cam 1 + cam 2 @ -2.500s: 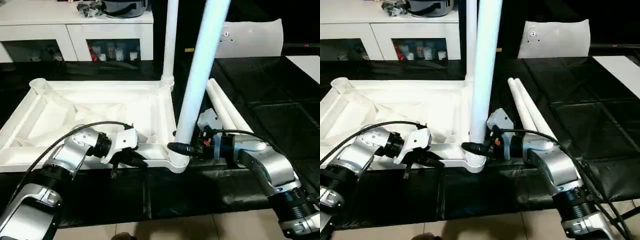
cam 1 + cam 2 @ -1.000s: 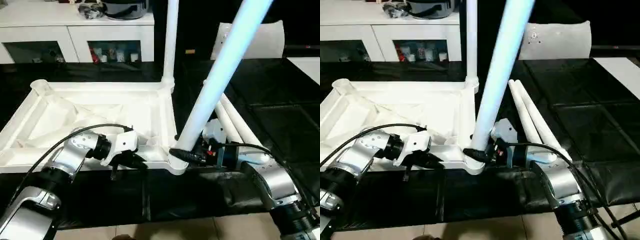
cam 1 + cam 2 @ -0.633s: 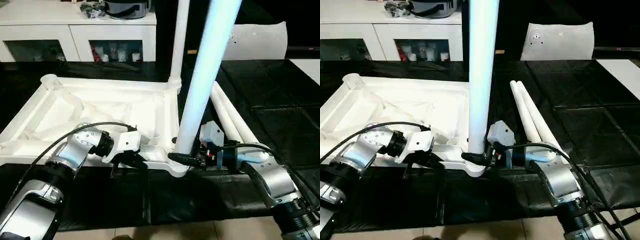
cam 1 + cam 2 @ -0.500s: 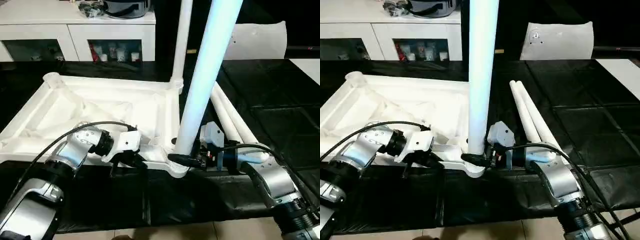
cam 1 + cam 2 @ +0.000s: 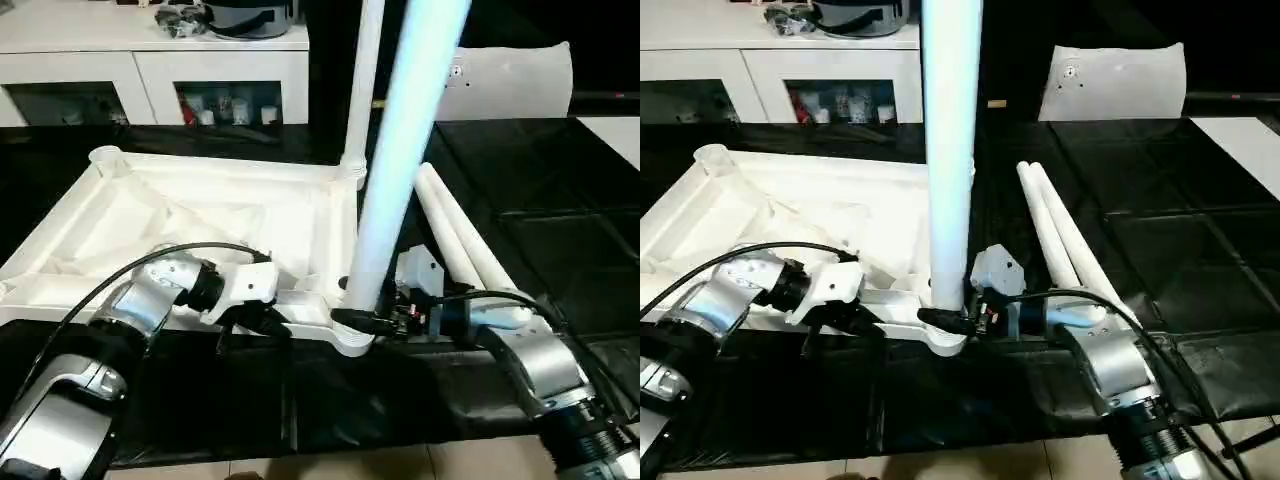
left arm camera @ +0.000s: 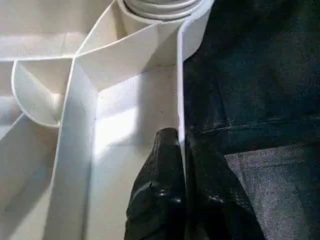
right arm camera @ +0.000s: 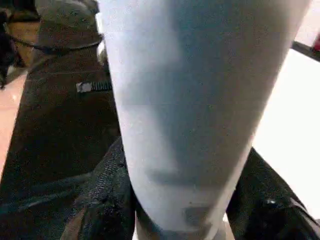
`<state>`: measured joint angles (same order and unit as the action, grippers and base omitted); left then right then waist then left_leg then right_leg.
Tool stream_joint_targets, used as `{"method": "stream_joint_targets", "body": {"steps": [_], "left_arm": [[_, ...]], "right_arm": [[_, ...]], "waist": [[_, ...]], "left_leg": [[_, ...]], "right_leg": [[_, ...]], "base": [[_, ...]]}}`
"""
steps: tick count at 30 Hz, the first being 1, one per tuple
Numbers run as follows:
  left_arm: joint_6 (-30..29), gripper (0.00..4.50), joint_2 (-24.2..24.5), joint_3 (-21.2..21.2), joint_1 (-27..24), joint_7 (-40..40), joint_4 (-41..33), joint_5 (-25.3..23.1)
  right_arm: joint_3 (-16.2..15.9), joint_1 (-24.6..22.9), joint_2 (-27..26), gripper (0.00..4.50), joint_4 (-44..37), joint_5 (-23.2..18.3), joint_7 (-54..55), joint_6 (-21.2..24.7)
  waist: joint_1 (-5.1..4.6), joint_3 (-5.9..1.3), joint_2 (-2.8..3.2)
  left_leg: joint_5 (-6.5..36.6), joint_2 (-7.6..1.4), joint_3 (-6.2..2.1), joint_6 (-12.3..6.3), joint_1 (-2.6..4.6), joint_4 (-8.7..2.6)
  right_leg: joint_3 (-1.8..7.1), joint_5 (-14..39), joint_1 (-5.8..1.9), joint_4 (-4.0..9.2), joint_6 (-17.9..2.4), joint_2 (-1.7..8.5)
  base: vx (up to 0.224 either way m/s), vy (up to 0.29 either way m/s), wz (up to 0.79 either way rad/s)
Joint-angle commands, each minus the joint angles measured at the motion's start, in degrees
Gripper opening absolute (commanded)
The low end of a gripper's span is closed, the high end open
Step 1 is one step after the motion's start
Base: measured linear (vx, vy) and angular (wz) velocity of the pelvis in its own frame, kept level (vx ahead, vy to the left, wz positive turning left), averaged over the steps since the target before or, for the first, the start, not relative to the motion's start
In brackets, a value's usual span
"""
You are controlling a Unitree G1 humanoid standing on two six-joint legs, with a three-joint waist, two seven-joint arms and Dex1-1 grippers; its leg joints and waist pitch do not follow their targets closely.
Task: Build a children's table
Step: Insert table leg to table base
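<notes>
- Table top: upside down, ribbed underside up, centre-left of the head frames, on black matting.
- Left gripper: pinched shut on the near rim wall of the top, lower centre-left; one finger inside the wall, one outside.
- Right gripper: clamped round the foot of the held leg, lower centre, just above the near corner socket.
- Held leg: close to upright, rising out of the top edge of the frame, foot at or in the socket; seating depth impossible to tell.
- Fitted leg: standing in the far corner socket, upper centre.
- Spare legs: two, lying side by side on the matting, right of centre.
- Step in hand, judged: seating the second leg. Best done with the leg axis kept square to the top, pressure straight down, rim held firm against tipping.
- Left wrist view: shows the thin wall between the fingertips, hidden by the wrist in the head views.
- Right wrist view: shows the wrap round the leg close up; head views alone give the lean.
- White cabinet: upper left, background.
</notes>
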<state>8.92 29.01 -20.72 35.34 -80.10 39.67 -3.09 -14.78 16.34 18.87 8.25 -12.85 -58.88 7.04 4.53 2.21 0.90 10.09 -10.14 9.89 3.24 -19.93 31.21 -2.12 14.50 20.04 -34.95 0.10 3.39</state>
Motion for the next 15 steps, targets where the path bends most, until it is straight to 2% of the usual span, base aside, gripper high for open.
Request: {"method": "stream_joint_targets", "body": {"steps": [1,2,4,5,6,7,8,9,10,12,13,14,15], "left_arm": [[-3.04,0.00,-0.10,3.33,-0.21,7.77,-2.80,0.74],[-7.08,0.00,0.70,5.93,-3.24,10.83,-6.98,1.80],[-9.85,0.00,1.29,7.47,-5.79,12.69,-10.46,2.25],[-14.11,0.00,1.67,9.60,-9.97,14.77,-16.23,3.38],[-16.40,0.00,1.66,10.62,-12.12,15.79,-19.34,3.91],[-17.53,0.00,1.64,11.10,-13.15,16.27,-20.87,4.14],[-19.39,0.00,1.48,11.78,-14.81,17.06,-23.41,4.39],[-22.29,0.00,0.87,12.53,-17.62,18.56,-27.89,4.12],[-24.59,0.00,0.03,12.81,-19.47,19.64,-31.23,3.75],[-28.49,0.00,-1.96,12.87,-21.91,21.50,-36.29,3.07],[-28.49,0.00,-1.96,12.87,-21.91,21.50,-36.29,3.07],[-33.61,0.00,-4.91,11.64,-23.70,24.64,-41.72,2.30],[-35.15,0.00,-6.10,10.79,-23.80,25.79,-42.89,2.03]], "right_arm": [[-5.65,-3.55,-2.13,1.88,6.29,3.23,1.44,3.05],[-3.16,-3.09,-4.34,1.88,7.86,3.43,6.05,2.59],[-1.82,-2.86,-5.59,1.88,8.62,3.44,8.68,2.56],[-0.45,-2.56,-7.14,1.88,9.82,3.64,11.96,2.08],[0.11,-2.33,-7.88,1.88,10.48,3.78,13.53,1.92],[0.36,-2.21,-8.24,1.88,10.80,3.85,14.26,1.86],[0.73,-1.95,-8.82,1.88,11.39,3.99,15.44,1.78],[1.28,-1.31,-9.86,1.88,12.59,4.31,17.53,1.61],[1.55,-0.63,-10.65,1.88,13.67,4.61,18.95,1.39],[1.95,0.74,-12.05,1.88,15.55,4.97,21.10,1.08],[1.95,0.74,-12.05,1.88,15.55,4.97,21.10,1.08],[2.74,2.95,-14.19,1.88,18.15,5.34,23.91,0.78],[2.99,3.81,-14.93,1.88,19.04,5.38,24.77,0.96]], "waist": [[-0.40,-0.69,0.23],[-0.62,-0.68,0.35],[-1.31,-0.52,0.23],[-1.82,-0.58,0.30],[-2.53,-0.55,-0.11],[-2.76,-0.52,0.16],[-3.03,-0.65,0.37],[-3.39,-0.51,0.22],[-3.58,-0.61,0.20],[-3.92,-0.50,-0.30],[-3.94,-0.38,-0.23],[-4.07,-0.45,-0.74],[-3.98,-0.55,-0.84]], "left_leg": [[22.56,-3.76,-1.47,1.50,0.53,-4.45],[23.02,-3.74,-1.58,1.79,0.50,-4.45],[23.97,-3.75,-1.86,2.03,0.32,-4.63],[23.89,-3.78,-2.09,2.02,0.01,-4.66],[21.57,-3.67,-2.31,1.63,-1.13,-5.09],[21.30,-3.66,-2.36,1.70,-1.38,-5.33],[21.43,-3.48,-2.18,1.48,-1.23,-5.14],[21.82,-3.50,-2.05,1.37,-1.06,-5.07],[21.93,-3.42,-1.95,1.34,-1.04,-4.96],[22.41,-3.50,-1.53,0.76,-0.36,-4.54],[21.57,-3.33,-1.67,0.56,-0.72,-4.51],[21.19,-3.40,-1.48,0.38,-0.58,-4.56],[19.71,-3.31,-1.44,0.18,-0.69,-4.42]], "right_leg": [[3.29,20.06,0.41,5.98,-10.71,5.44],[3.31,21.68,0.45,6.00,-10.46,5.55],[3.29,25.06,0.71,6.11,-9.98,5.67],[3.28,26.39,0.57,6.08,-9.44,5.75],[2.84,24.73,0.01,5.70,-8.89,5.43],[2.65,23.92,0.01,5.47,-8.80,5.15],[2.61,22.95,0.26,5.65,-8.50,4.92],[2.75,21.44,0.66,5.64,-9.30,4.79],[2.79,20.84,0.60,5.62,-9.61,4.79],[3.26,22.49,1.15,6.21,-9.74,4.96],[3.20,22.09,0.97,6.14,-9.64,4.91],[3.21,21.94,1.11,6.04,-9.52,4.66],[3.17,21.09,0.87,6.16,-9.48,4.66]], "base": [[0.000,0.000,0.00],[0.000,0.000,0.00],[0.000,0.000,0.00],[0.000,0.000,0.00],[-0.022,0.016,-0.21],[-0.022,0.016,-0.21],[-0.007,0.021,-0.22],[0.000,0.000,0.00],[0.000,0.000,0.00],[0.000,0.000,0.00],[0.000,0.000,0.00],[0.000,0.000,0.00],[0.000,0.000,0.00]]}}
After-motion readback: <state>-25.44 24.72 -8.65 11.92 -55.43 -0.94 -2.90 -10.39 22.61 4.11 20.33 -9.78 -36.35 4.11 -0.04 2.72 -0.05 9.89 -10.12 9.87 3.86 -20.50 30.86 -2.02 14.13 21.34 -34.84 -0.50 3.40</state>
